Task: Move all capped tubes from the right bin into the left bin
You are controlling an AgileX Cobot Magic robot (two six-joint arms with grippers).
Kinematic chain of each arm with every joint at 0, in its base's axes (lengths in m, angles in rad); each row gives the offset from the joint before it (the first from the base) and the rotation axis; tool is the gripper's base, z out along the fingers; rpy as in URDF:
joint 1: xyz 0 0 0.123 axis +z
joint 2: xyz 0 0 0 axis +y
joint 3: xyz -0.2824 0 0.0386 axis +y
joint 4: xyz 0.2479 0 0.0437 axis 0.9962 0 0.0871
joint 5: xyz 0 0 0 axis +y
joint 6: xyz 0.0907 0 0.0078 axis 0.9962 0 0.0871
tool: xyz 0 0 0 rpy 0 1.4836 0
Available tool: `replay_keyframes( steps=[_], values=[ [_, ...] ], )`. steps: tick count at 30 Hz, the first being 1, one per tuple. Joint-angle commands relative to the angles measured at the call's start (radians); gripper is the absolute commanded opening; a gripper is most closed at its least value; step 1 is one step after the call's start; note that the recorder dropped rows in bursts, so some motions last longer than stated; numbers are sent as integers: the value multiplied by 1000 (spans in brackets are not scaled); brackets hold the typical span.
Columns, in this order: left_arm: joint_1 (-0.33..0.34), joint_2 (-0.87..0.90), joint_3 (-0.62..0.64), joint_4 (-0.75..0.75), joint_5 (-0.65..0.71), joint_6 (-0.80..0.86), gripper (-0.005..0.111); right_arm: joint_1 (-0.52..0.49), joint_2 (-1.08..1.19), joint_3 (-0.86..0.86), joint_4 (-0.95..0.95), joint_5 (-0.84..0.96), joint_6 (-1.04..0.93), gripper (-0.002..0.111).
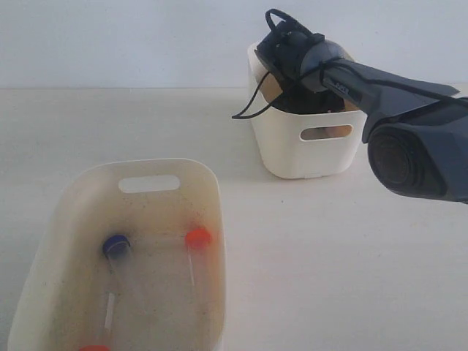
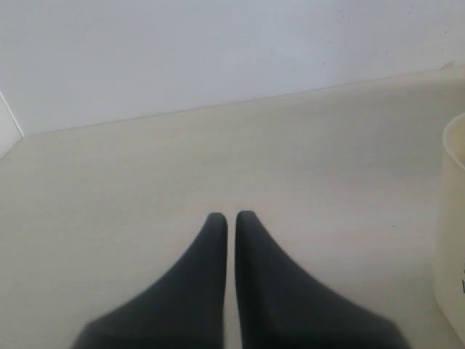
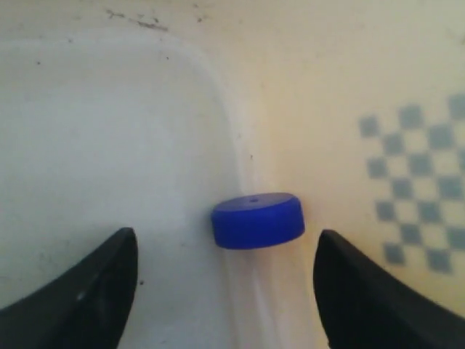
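- While reaching down into the right bin (image 1: 292, 150), held the right gripper (image 3: 225, 236) wide open and empty, one finger on each side of a blue-capped tube (image 3: 258, 220) and touching neither.
- Found that tube seemingly propped in the bin's rounded corner, cap close to the wall; could hardly make out the clear body below the cap.
- Risked jamming the wall-side finger against the plastic on closing, and so shoving the bin across the table (image 1: 329, 256) or tipping it.
- Risked pinching only the smooth round cap, likely to squirt sideways or swivel, then drop on the lift.
- Could have clipped the tall rim on the way out with the tube hanging askew, and lost it short of the left bin (image 1: 62, 219).
- Could not tell whether more tubes lay lower down, out of sight; hence a danger of stopping too soon.
- Counted in the left bin a second blue-capped tube (image 1: 115, 246), an orange-capped tube (image 1: 197, 238) and a further orange cap (image 1: 93, 348) at the picture's edge; a careless drop might have bounced off these.
- Held the left gripper (image 2: 231, 218) above the table, jaws pressed together on nothing, well away from the work and no hazard.
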Motion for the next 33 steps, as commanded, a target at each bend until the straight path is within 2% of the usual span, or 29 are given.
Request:
replay_keyframes(
  steps=[1,4,12,14,19,27,33],
  values=[
    [1,-2,-4,-1,-15,-12,4,-10,12,-3,-4,5,-21,51],
    [1,-2,-4,-1,-15,-12,4,-10,21,-3,-4,5,-23,44],
    [1,-2,-4,-1,-15,-12,4,-10,43,-3,4,5,-25,42],
    [1,-2,-4,-1,-15,-12,4,-10,45,-3,4,5,-28,33],
    [1,-2,-4,-1,-15,-12,4,-10,50,-3,10,5,-81,0],
    [1,-2,-4,-1,-15,-12,4,-10,32,-3,-43,5,-77,0],
    [1,-2,-4,-1,-15,-12,4,-8,-70,-5,-68,5,-70,0]
  ],
)
